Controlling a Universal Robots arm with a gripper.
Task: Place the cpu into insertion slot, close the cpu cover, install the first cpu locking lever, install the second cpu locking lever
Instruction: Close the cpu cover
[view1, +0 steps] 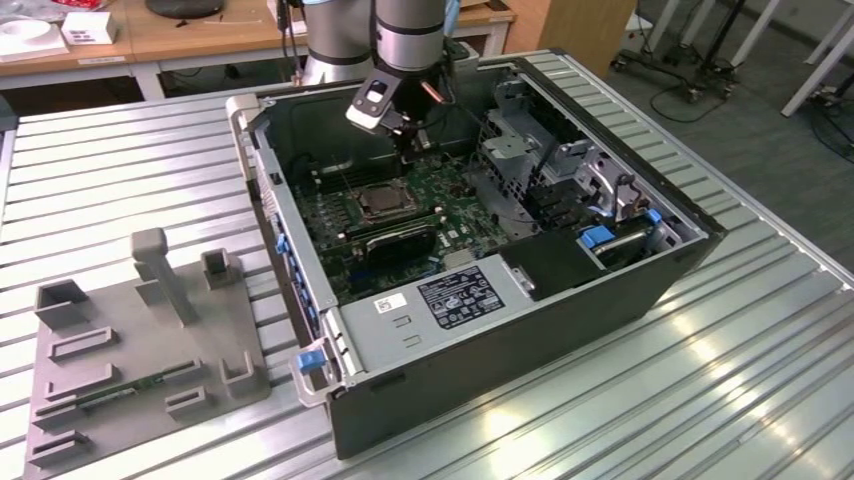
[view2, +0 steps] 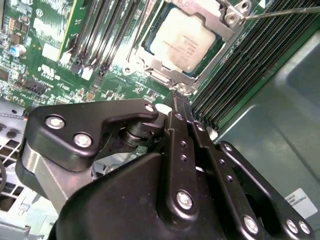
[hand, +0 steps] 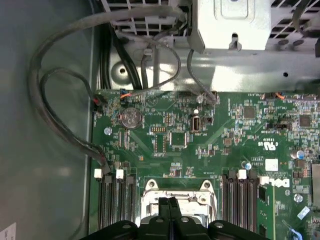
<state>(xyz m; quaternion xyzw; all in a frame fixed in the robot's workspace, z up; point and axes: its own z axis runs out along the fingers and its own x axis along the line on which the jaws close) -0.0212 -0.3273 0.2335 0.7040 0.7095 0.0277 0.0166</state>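
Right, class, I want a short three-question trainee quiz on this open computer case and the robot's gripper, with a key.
1. True or false: the small tan-silver square cpu sits inside the window of the thin silvery metal cpu cover.
2. The black gripper has its fingers: A) spread wide; B) shut together, holding nothing; C) clamped on a cable.
3. Fill in: the grey plastic fixture lies on the slatted metal table on the exterior view's ____ of the black computer case.
Key: 1 true; 2 B; 3 left.
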